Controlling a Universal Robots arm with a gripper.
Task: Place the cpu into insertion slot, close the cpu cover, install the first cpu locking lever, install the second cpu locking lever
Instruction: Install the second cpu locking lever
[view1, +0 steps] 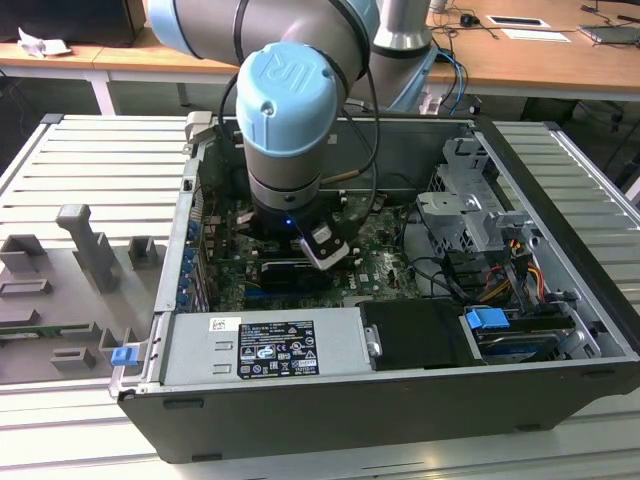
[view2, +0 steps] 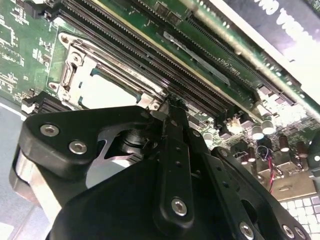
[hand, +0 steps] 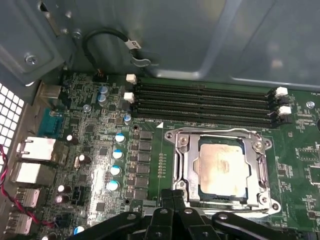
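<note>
End effector (hand: 172, 200): black linkage fingers drawn together, nothing visibly between them, poised at the near edge of the socket. Cpu (hand: 223, 168): seated in the socket on the motherboard (hand: 100, 150) inside the computer case (view1: 400, 400), cpu cover (hand: 187, 165) lying down around it. Judged light, rigid and fragile; best handled by its edges.

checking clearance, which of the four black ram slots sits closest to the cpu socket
The bottom-most of the four parallel memory slots in the first wrist view; it runs right along the cpu cover frame's edge, the other three lie farther toward the case wall.
</note>
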